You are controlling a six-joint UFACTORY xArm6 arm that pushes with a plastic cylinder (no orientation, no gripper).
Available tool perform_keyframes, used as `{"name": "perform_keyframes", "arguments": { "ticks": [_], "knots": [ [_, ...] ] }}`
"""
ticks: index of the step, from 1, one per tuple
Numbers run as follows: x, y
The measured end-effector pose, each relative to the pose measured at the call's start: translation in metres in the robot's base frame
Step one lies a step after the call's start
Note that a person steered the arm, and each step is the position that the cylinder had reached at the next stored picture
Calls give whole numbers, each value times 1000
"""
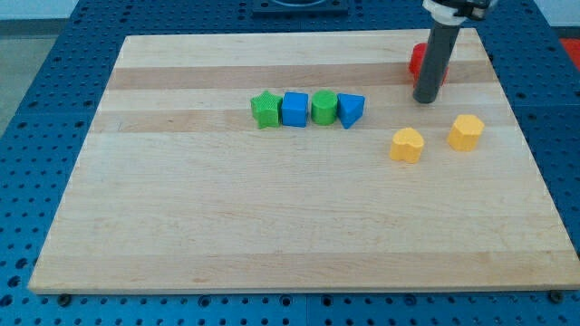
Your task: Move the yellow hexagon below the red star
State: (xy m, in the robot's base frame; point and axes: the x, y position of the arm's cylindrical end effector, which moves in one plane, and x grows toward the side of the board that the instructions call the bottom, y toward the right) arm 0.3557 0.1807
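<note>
The yellow hexagon lies at the view's right on the wooden board. A red block, partly hidden behind my rod so its shape is hard to make out, sits near the board's top right. My tip rests just below the red block. It is up and to the left of the yellow hexagon and apart from it. A yellow heart-like block lies left of the hexagon, below my tip.
A row of touching blocks sits at the upper middle: a green star, a blue cube, a green rounded block and a blue triangular block. The board's right edge is close to the hexagon.
</note>
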Motion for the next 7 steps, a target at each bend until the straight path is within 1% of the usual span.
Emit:
{"name": "perform_keyframes", "arguments": {
  "ticks": [2, 3, 5, 6, 7],
  "knots": [
    [5, 49],
    [14, 67],
    [81, 77],
    [112, 68],
    [117, 48]
  ]
}}
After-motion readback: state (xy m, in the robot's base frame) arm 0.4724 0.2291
